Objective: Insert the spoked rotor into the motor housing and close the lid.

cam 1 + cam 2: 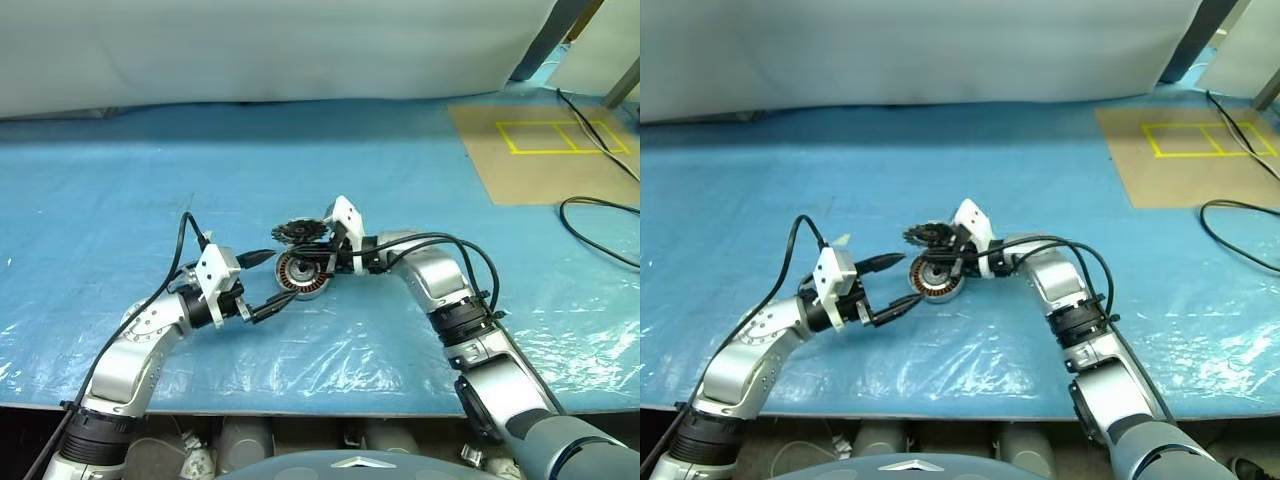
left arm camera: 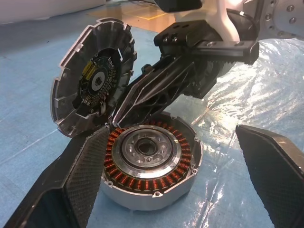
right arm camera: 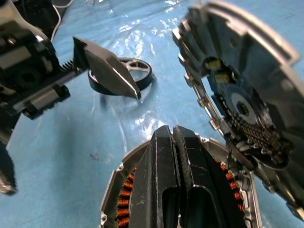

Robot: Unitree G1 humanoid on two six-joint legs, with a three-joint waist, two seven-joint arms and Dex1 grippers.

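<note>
left wrist view: motor housing (image 2: pixel 151 166) between open left claw (image 2: pixel 190 175) fingers.

A crinkled blue plastic sheet (image 1: pixel 330 350) lies under both pincers. A brown board (image 1: pixel 545 155) with yellow taped rectangles (image 1: pixel 560 137) sits well beyond the right pincer, a black cable (image 1: pixel 600 215) near it. A white drape (image 1: pixel 280 50) hangs far ahead.

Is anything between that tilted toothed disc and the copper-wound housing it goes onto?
Yes. The right gripper, fingers shut, lies across the open top of the motor housing, under the toothed disc, which stands tilted at the housing's rim. It would likely have to clear first.
</note>
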